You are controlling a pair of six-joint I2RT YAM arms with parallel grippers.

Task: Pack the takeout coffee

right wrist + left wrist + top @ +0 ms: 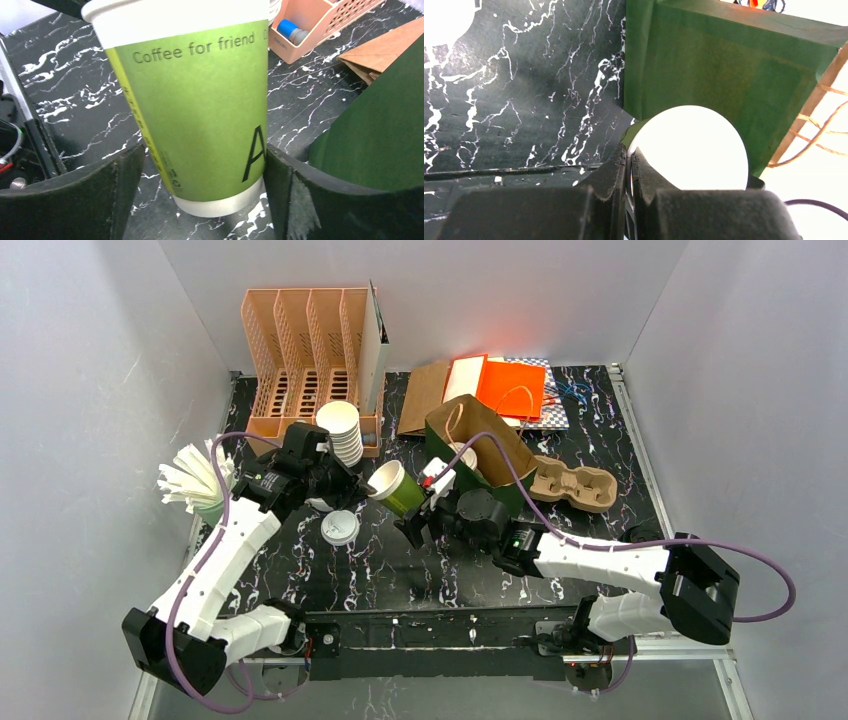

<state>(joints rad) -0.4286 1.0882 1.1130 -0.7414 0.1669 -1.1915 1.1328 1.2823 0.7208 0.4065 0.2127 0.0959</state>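
The cup is matt paper, the marbled tabletop smooth, and the carrier looks like rough moulded pulp.

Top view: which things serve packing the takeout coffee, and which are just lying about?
Job: cup, cup stack, lid, green bag.
Lying about: rack, orange bag.
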